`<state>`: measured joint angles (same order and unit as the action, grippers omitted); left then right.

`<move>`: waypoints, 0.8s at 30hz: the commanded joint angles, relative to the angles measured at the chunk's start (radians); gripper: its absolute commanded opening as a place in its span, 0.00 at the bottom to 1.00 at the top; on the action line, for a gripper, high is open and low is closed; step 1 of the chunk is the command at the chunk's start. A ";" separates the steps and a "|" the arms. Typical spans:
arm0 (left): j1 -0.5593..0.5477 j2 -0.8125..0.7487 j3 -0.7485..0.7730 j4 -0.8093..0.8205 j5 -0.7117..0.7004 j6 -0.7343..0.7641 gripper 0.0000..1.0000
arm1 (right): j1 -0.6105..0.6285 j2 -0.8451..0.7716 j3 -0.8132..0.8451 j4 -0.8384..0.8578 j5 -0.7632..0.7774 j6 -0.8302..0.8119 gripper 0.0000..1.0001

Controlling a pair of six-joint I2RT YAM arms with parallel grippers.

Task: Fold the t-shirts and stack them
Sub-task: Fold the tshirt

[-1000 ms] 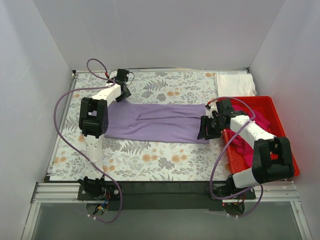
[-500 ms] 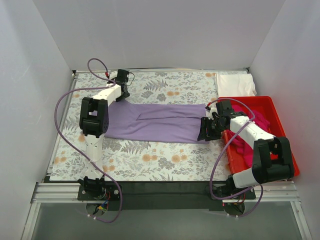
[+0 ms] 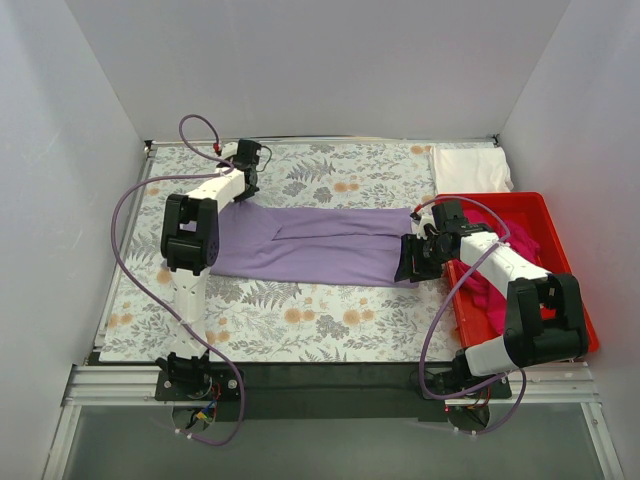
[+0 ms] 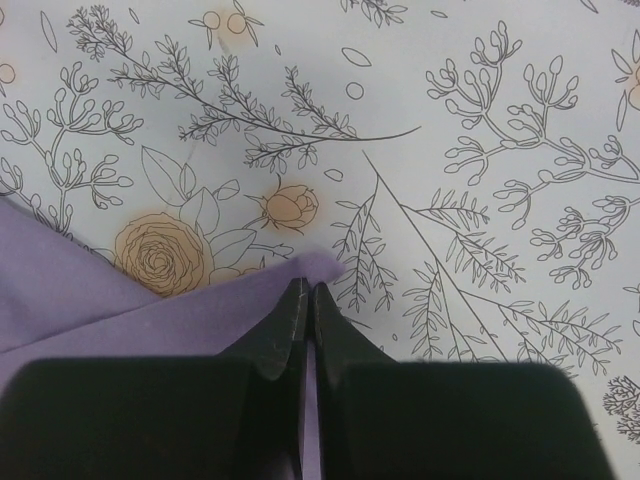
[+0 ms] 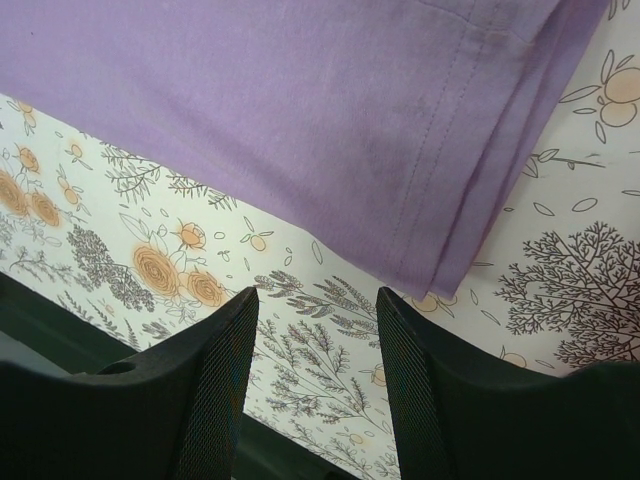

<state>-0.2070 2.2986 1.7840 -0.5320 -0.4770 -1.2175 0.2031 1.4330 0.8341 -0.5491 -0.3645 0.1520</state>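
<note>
Lavender t-shirt [image 3: 310, 245] lies as a long, narrow band across the middle of the worktop [image 3: 320, 378]. It runs from near the left edge almost to the red bin [image 3: 575, 290] at the right edge, flat on the floral tablecloth [image 3: 330, 320]. The white t-shirt [image 3: 470, 170] sits folded in the far right corner, and the magenta t-shirt [image 3: 490, 285] is heaped inside the bin.

The left hand [image 4: 303, 290] is at the band's far-left corner. Its fingers are pressed together on the tip of that purple corner, with a sliver of cloth showing between them. The right hand [image 5: 315, 300] hovers over the band's right end with its fingers spread and nothing between them. The layered hem lies just beyond the fingertips.

The step looks like straightening the band's far-left corner with the left hand while the right hand waits. To do it well, the right hand should stay clear of the stacked hem, so no layer is shifted. The left hand's bite is very shallow, right at the tip, so a hard pull could slip it free. Lifting only enough to clear the cloth and moving the corner evenly would keep the long edges lined up. The tablecloth could catch in the pinch, so the fingers should close on shirt fabric alone.
</note>
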 commanded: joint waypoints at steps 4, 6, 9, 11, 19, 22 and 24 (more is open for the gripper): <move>0.001 -0.022 0.055 -0.048 0.028 0.007 0.00 | -0.002 -0.006 0.007 0.014 -0.025 -0.022 0.49; 0.003 -0.048 0.055 -0.040 0.032 0.006 0.00 | -0.002 -0.009 0.007 0.015 -0.025 -0.020 0.49; 0.004 -0.112 0.029 -0.031 0.031 -0.002 0.00 | -0.002 -0.014 0.008 0.015 -0.028 -0.023 0.49; 0.008 -0.169 0.005 -0.028 0.034 -0.020 0.00 | -0.002 -0.017 0.007 0.015 -0.031 -0.023 0.49; 0.041 -0.373 -0.241 0.018 0.109 -0.102 0.00 | -0.002 -0.031 0.005 0.015 -0.036 -0.023 0.49; 0.064 -0.455 -0.337 0.033 0.118 -0.125 0.00 | -0.002 -0.031 0.007 0.015 -0.037 -0.025 0.49; 0.089 -0.501 -0.392 0.064 0.124 -0.128 0.00 | -0.002 -0.032 0.007 0.015 -0.040 -0.025 0.49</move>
<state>-0.1509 1.8889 1.4601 -0.5110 -0.3645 -1.3140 0.2031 1.4326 0.8341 -0.5484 -0.3801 0.1452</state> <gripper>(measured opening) 0.020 0.490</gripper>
